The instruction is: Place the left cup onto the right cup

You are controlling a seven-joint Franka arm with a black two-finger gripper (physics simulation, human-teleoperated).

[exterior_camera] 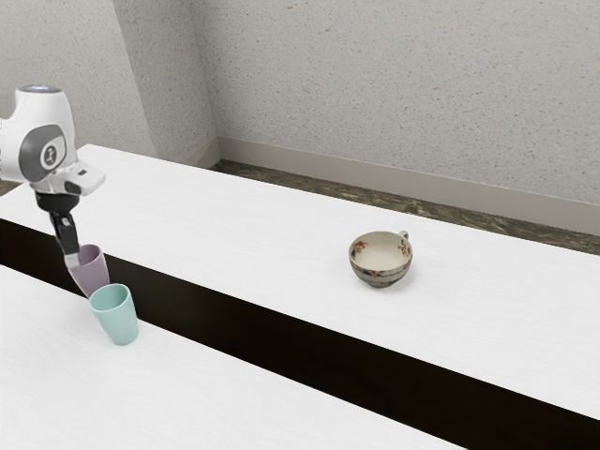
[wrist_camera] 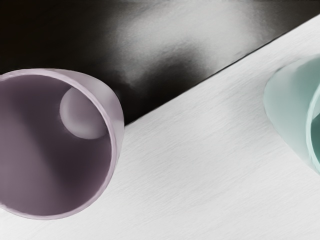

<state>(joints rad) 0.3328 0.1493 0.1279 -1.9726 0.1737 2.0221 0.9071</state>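
At the exterior view's left, the gripper [exterior_camera: 73, 266] reaches down along the tilted mauve cup [exterior_camera: 92, 267] [wrist_camera: 55, 150]; whether the fingers clamp it I cannot tell. Just beside it the teal cup [exterior_camera: 114, 314] [wrist_camera: 295, 107] stands on the near tabletop [exterior_camera: 216, 394], by its dark edge. Well to the right, a patterned teacup [exterior_camera: 381, 260] sits on the far tabletop.

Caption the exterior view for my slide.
Franka gripper at the purple cup, beside a teal cup; a patterned teacup sits apart on the far white table.
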